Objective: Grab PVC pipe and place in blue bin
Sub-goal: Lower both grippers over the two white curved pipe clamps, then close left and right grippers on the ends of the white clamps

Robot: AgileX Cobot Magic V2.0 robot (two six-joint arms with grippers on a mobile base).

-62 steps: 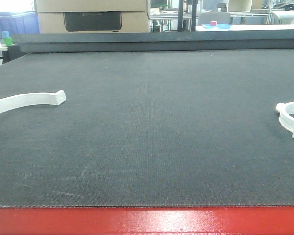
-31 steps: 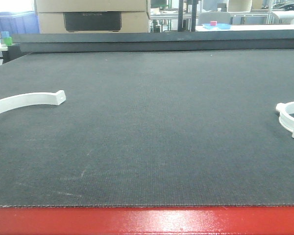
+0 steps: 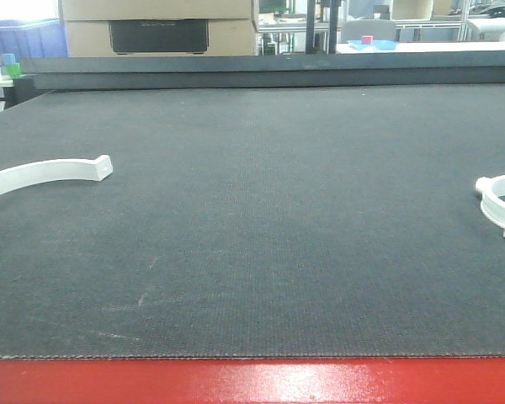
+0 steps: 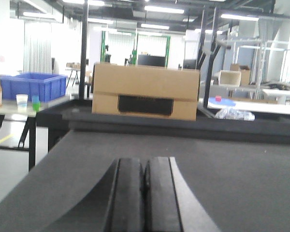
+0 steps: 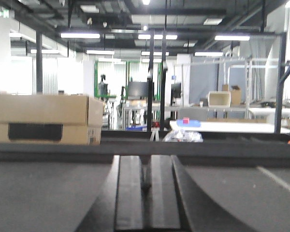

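Nothing was done yet — one curved PVC pipe piece [image 3: 46, 174] lay at the left edge of the dark surface [image 3: 261, 236], a second pipe piece [image 3: 498, 202] at the right edge, both untouched. The left fingers [image 4: 130, 193] and the right fingers [image 5: 130, 193] were pressed together, empty. The blue bin [image 4: 31, 84] stood beyond the surface, well apart.

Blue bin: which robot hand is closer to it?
Left, most likely. The blue bin sits ahead and to the left of the left gripper in its wrist view. The right gripper doesn't see the bin, only the cardboard box off to its left.
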